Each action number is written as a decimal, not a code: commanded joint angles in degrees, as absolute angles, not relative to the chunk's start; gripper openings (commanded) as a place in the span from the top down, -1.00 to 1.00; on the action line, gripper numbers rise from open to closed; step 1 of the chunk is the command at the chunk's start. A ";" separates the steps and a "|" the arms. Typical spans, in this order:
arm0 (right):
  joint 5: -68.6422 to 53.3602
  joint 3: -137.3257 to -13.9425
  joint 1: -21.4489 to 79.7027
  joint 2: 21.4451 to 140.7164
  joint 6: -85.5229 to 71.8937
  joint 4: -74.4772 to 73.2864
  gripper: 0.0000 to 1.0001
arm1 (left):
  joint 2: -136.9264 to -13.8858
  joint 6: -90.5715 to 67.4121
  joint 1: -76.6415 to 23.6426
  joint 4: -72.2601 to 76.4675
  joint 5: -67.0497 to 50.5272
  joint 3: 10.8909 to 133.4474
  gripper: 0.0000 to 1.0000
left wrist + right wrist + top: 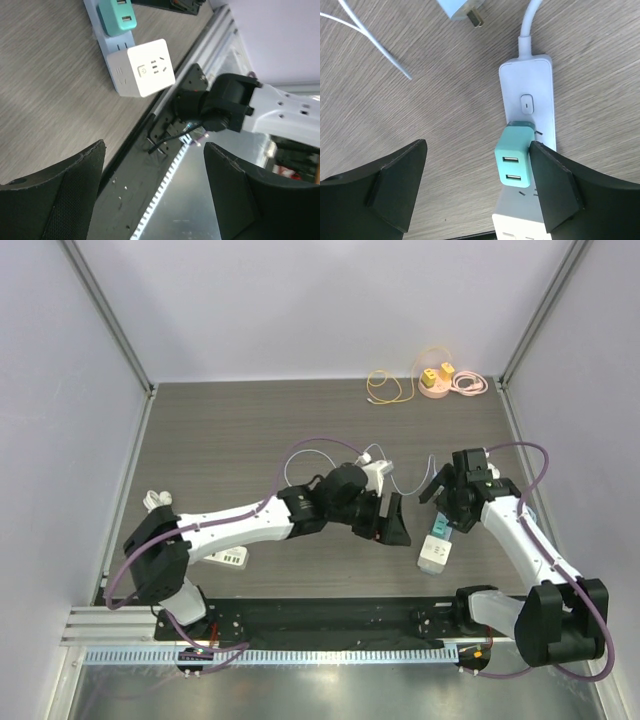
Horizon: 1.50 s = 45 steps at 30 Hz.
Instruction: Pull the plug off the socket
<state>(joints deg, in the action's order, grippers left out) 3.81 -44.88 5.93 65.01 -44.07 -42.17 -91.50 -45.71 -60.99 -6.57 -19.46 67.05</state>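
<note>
The socket is a white power strip point(527, 100) lying on the dark wood table, also seen from above point(437, 543). A teal two-port USB plug point(513, 162) sits plugged into it, just below the switch, with a white cube adapter point(147, 67) plugged in beside it. My right gripper point(477, 185) is open and hangs over the strip; its right finger point(555, 190) stands right beside the teal plug point(441, 528), its left finger over bare table. My left gripper point(155, 195) is open and holds nothing, a little left of the strip point(392, 520).
A loose white charger point(457, 9) with a thin white cable point(365, 32) lies behind the strip. Another white adapter point(228, 558) lies by the left arm. Yellow blocks on a pink disc point(436, 380) and a yellow cable point(385, 388) sit at the back. A black rail point(330, 615) runs along the near edge.
</note>
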 commanded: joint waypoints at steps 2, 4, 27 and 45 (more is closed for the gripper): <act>1.66 -46.85 6.24 63.46 -46.05 -43.24 -0.79 | -94.04 -41.32 -66.43 -10.01 -3.81 74.17 -0.64; 5.87 -46.76 6.24 62.32 -46.40 -44.03 -0.79 | -96.23 -39.82 -69.77 -13.08 3.30 76.19 -0.66; 11.08 -45.35 -2.81 59.16 -40.78 -53.79 -0.82 | -123.39 -38.14 -78.92 -25.66 22.50 105.91 -0.83; 5.01 -44.65 -5.19 58.71 -37.35 -54.05 -0.75 | -127.79 -37.79 -77.35 -25.58 16.54 108.11 -0.71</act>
